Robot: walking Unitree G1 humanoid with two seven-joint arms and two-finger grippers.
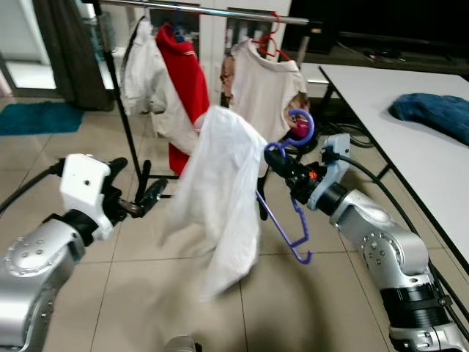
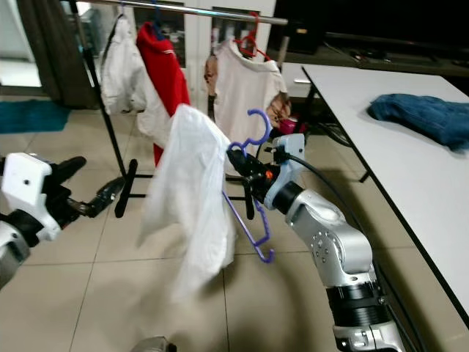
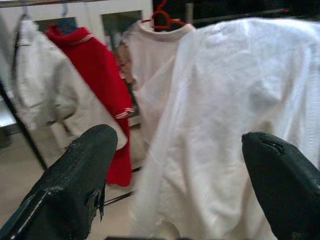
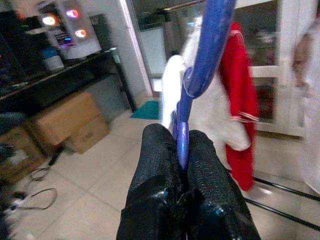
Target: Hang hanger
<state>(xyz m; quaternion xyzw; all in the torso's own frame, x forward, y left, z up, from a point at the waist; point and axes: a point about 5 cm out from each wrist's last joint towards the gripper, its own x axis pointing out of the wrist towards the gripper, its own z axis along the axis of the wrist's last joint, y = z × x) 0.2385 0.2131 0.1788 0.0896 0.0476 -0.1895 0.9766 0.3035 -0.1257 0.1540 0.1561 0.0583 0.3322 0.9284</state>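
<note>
Between the right pincer's (image 1: 277, 163) pinching fingers, purple hanger (image 1: 287, 220) bearing white shirt (image 1: 220, 191).

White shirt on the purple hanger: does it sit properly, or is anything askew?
Askew. The white shirt droops off one end of the purple hanger, whose other arm sticks out bare. The right tool grips the hanger below its hook, short of the rail; the left tool is open beside the shirt.

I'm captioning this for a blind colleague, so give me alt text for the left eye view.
The right gripper holds a purple hanger with a white shirt draped on it, in front of a clothes rail already carrying white and red garments. The left gripper is open beside the shirt; a blue garment lies on a white table to the right.
</note>
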